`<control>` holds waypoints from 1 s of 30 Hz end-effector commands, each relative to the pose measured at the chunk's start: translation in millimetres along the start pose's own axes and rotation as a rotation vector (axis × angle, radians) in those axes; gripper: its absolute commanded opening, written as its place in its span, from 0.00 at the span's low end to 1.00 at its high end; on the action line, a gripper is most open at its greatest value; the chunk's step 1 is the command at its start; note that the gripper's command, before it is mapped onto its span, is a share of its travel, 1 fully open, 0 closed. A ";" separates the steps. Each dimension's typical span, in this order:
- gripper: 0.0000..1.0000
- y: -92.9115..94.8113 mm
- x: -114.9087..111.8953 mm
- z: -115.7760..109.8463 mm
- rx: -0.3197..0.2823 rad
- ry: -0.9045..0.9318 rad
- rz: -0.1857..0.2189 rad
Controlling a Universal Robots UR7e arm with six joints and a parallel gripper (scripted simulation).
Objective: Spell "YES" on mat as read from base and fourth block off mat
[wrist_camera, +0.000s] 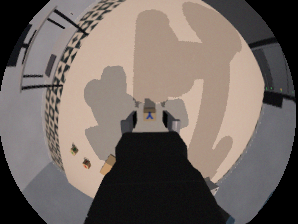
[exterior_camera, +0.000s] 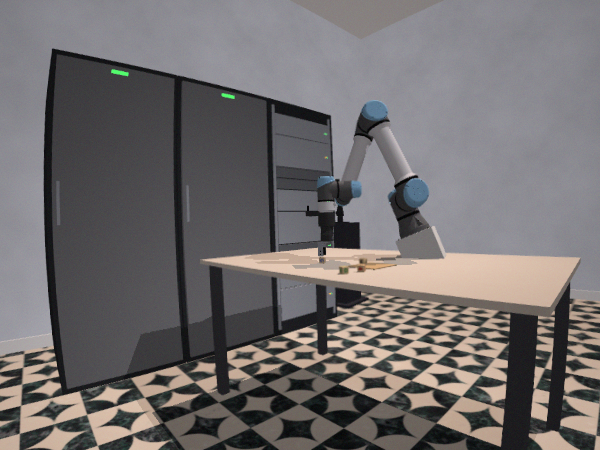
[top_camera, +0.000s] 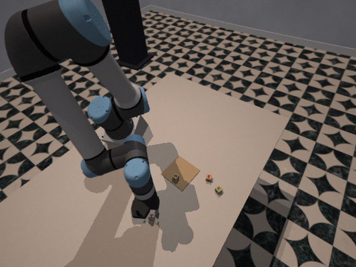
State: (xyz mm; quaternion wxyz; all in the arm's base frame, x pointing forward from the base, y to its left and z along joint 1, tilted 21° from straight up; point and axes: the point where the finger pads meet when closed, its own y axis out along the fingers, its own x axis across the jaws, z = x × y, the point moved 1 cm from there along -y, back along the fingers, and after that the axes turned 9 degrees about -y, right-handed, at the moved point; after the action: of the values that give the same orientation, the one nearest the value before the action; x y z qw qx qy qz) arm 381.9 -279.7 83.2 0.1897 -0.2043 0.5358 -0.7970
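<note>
A block with a blue Y (top_camera: 152,216) (exterior_camera: 322,260) (wrist_camera: 149,115) lies on the bare table, letter up, off the mat. My gripper (exterior_camera: 322,254) (wrist_camera: 149,116) is open and empty, pointing down just above this block, with a finger to either side in the wrist view. The S block (top_camera: 175,177) (exterior_camera: 363,261) sits on the orange-brown mat (top_camera: 187,170) (exterior_camera: 384,266), near one edge, letter up. A block with a red E (top_camera: 209,177) (exterior_camera: 361,268) (wrist_camera: 87,164) and one with a green letter, too small to read surely (top_camera: 218,190) (exterior_camera: 343,270) (wrist_camera: 74,150), lie off the mat.
The table (top_camera: 213,124) (exterior_camera: 480,280) carries the robot's base beyond the mat. The green-letter block is nearer the table's edge than the E block. Arm shadows cross part of the mat and the table around the Y block. Dark cabinets (exterior_camera: 120,210) stand behind the table.
</note>
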 end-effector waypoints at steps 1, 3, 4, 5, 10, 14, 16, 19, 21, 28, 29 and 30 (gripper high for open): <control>1.00 9.2 0.8 -2.3 -0.006 0.000 -0.001; 1.00 9.2 0.8 -2.3 -0.006 0.000 -0.001; 1.00 11.0 0.9 -2.3 -0.006 0.000 -0.001; 1.00 12.9 0.9 -2.3 -0.006 0.000 -0.001; 1.00 22.8 0.8 -2.4 -0.006 0.000 0.000; 1.00 28.8 0.8 -1.9 -0.005 0.000 0.000; 1.00 30.7 0.8 -1.5 -0.005 0.001 0.000; 1.00 31.8 0.7 -1.3 -0.004 0.000 0.000; 1.00 31.9 0.2 -1.3 -0.004 0.000 0.000; 1.00 31.8 0.1 -1.2 -0.003 0.000 0.000; 1.00 31.8 0.1 -1.2 -0.003 0.000 0.000; 1.00 31.8 0.1 -1.3 -0.003 0.000 0.000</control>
State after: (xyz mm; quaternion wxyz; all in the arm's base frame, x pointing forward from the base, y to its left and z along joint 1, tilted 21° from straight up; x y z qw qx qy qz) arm 384.4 -290.7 54.6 0.1894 -0.2044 0.5361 -0.7968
